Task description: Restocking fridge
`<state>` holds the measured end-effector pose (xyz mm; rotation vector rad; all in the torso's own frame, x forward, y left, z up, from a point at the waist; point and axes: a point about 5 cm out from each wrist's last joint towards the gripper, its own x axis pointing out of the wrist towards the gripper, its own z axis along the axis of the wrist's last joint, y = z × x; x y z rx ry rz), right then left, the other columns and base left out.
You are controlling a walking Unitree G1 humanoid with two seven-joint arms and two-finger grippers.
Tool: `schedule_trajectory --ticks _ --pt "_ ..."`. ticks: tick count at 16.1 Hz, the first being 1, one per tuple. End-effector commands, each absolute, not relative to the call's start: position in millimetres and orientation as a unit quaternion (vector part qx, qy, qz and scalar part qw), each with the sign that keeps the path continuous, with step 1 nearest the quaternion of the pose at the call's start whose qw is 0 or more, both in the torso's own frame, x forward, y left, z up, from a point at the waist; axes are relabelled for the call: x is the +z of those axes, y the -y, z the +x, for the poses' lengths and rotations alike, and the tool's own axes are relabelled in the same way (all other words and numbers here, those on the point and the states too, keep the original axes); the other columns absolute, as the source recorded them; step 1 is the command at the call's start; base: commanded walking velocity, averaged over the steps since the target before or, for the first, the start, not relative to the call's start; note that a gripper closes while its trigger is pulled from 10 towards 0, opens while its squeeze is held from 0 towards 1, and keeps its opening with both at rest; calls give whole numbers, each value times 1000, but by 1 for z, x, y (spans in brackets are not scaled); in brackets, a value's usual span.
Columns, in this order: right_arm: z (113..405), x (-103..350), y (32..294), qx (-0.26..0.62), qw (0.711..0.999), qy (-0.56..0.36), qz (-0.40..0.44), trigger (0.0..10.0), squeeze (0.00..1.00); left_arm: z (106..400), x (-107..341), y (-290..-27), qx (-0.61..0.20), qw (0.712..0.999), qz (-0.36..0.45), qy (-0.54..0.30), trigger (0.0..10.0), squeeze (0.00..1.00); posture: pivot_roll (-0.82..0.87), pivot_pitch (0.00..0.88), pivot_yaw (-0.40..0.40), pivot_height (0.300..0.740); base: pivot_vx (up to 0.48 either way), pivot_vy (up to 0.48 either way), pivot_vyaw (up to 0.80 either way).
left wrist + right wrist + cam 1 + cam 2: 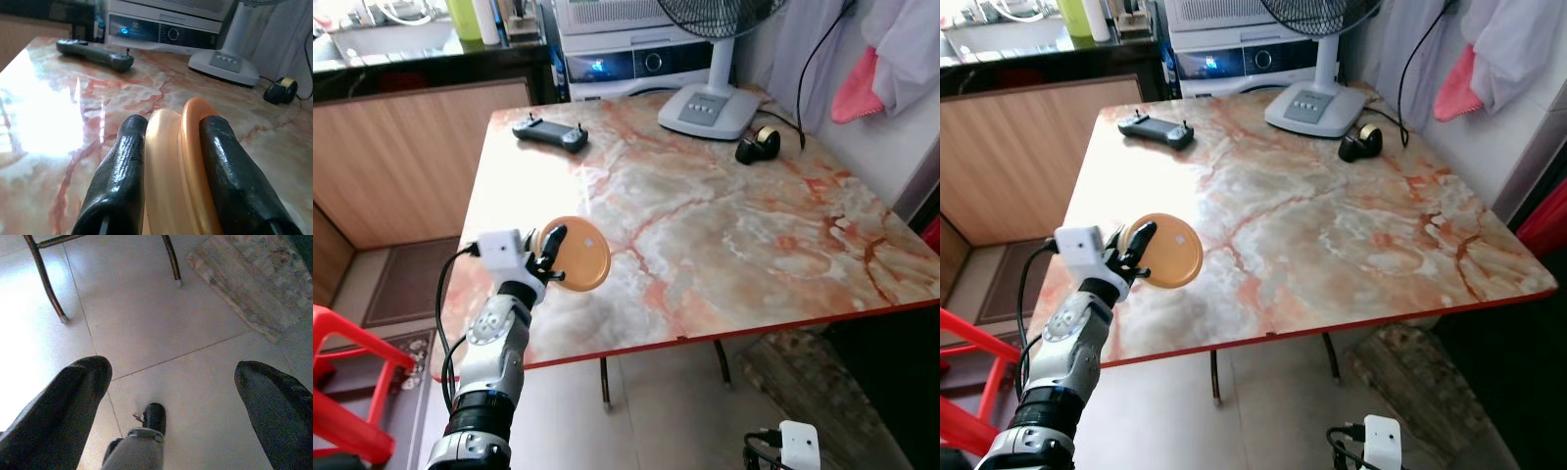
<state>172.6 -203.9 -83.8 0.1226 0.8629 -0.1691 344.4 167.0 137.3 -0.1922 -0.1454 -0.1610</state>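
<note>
Two black fingers of the left hand (pixel 168 161) are clamped on a pale round container (pixel 578 254) with an orange lid, held on edge above the near left part of the marble-patterned counter (pixel 724 235). Farther back on the counter lie a dark controller (pixel 549 132), a white fan base (pixel 710 110) and a black tape dispenser (pixel 758 145). Down low, the right hand (pixel 171 396) hangs over the tiled floor (pixel 146 318) with its fingers spread wide apart, gripping nothing.
</note>
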Motion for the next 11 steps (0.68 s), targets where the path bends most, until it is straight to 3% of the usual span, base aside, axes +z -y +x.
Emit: schedule_trajectory --ticks 1,4,11 --pt "175 -83 200 -85 904 -413 70 10000 0 347 151 -167 -85 989 -64 98 10000 0 12 0 64 740 0 0 0" --pt "179 -82 198 -85 905 -411 72 10000 0 346 155 -159 -97 987 42 119 10000 0 30 0 53 740 0 0 0" --pt "185 -79 200 -81 906 -411 64 10000 0 344 149 -161 -70 989 55 117 10000 0 47 0 23 740 0 0 0"
